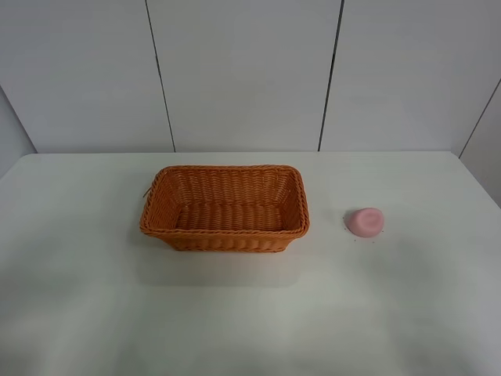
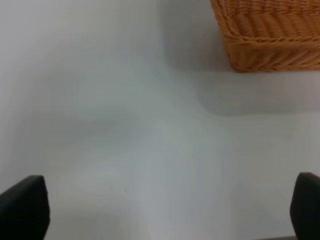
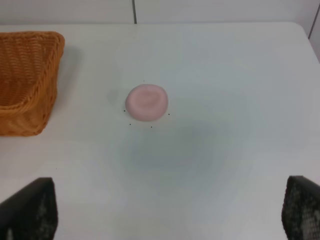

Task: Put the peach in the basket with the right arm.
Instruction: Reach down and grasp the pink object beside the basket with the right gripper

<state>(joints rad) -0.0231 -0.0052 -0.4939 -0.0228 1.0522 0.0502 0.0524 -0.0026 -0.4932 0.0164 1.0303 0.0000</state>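
The left fingers (image 2: 22,207) show only as two dark tips at the outer edges of the left wrist view, spread wide open over bare table (image 2: 125,125), gripping nothing; a corner of the basket (image 2: 270,47) lies ahead of them and off to one side. In the high view the basket (image 1: 227,235) stands upright on the white table (image 1: 78,298), a little left of the middle. The peach (image 1: 365,222) sits on the table to the right of the basket, near it but not touching. In the right wrist view the right fingers (image 3: 27,210) are likewise spread wide open and hold nothing, with the peach (image 3: 146,102) on the table ahead of them, well apart from both tips
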